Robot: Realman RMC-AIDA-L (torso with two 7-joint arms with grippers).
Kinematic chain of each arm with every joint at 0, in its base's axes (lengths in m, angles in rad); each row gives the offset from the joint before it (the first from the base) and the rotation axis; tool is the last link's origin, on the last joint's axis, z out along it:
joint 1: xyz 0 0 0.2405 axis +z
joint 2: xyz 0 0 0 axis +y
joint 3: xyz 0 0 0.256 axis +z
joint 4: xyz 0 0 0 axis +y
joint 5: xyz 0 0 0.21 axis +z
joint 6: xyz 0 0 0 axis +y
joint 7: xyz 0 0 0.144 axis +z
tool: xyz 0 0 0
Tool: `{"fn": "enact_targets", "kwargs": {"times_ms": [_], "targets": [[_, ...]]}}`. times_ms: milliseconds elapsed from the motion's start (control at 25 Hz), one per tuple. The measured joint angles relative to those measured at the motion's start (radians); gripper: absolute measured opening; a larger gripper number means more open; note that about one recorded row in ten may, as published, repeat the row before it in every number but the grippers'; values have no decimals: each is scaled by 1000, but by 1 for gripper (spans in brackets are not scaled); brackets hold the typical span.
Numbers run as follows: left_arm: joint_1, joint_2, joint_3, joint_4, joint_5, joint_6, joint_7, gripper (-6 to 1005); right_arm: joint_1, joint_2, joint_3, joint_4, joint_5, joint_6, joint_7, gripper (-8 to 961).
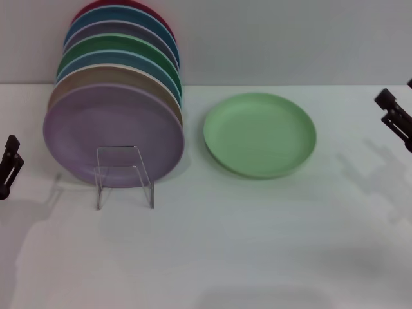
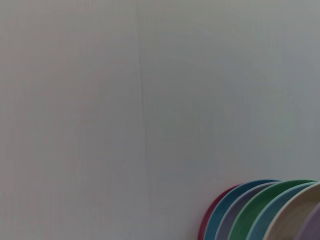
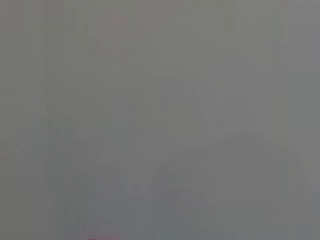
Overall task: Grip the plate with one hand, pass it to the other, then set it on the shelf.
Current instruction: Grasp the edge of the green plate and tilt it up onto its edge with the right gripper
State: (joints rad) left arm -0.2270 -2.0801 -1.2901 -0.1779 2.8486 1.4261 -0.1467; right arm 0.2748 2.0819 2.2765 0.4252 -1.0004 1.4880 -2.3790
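Note:
The pale mint-green plate (image 1: 260, 134) lies flat on the white table, right of centre in the head view, with nothing touching it. The metal wire shelf (image 1: 124, 175) stands to its left, in front of a row of upright plates. My left gripper (image 1: 9, 165) shows only at the far left edge, well away from the plate. My right gripper (image 1: 395, 118) shows at the far right edge, level with the plate and apart from it. Neither gripper holds anything. The right wrist view shows only a blank grey surface.
Several coloured plates stand on edge in a row behind the shelf, with a lilac plate (image 1: 113, 134) in front and a darker green plate (image 1: 122, 46) further back. Their rims also show in the left wrist view (image 2: 265, 210). A grey wall runs behind the table.

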Motion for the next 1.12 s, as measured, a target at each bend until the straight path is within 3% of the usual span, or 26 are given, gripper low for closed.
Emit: {"fn": "enact_targets", "kwargs": {"times_ms": [400,520,560,600,720,760,800,880,960,1000,1120], "targets": [[0,0,0,-2,0,-1,2,829,-55,0,-198,346,-24,-310,323,760],[-1,0,0,-3,0,-1,2,829,-75,-6,-258,567,-175,-512,601,759],[-4,0,0,-3,0,-3,3,829,-62,-11,-272,720,-370,-617,889,759],[-4,0,0,-3,0,-3,3,829,-62,-11,-272,720,-370,-617,889,759],[-7,0,0,-3,0,-5,3,828,20,-16,-261,851,-789,-643,1338,758],[-8,0,0,-3,0,-5,2,828,118,-32,-258,869,-1084,-594,1603,758],[-8,0,0,-3,0,-5,2,828,118,-32,-258,869,-1084,-594,1603,758],[-10,0,0,-3,2,-4,0,828,234,-60,-254,817,-1280,-525,1776,758],[-11,0,0,-3,2,-4,-3,828,375,-93,-251,666,-1455,-459,1910,757],[-11,0,0,-3,2,-4,-3,828,375,-93,-251,666,-1455,-459,1910,757],[-8,0,0,-3,3,-2,-5,828,465,-102,-251,557,-1537,-456,1928,757]]}}
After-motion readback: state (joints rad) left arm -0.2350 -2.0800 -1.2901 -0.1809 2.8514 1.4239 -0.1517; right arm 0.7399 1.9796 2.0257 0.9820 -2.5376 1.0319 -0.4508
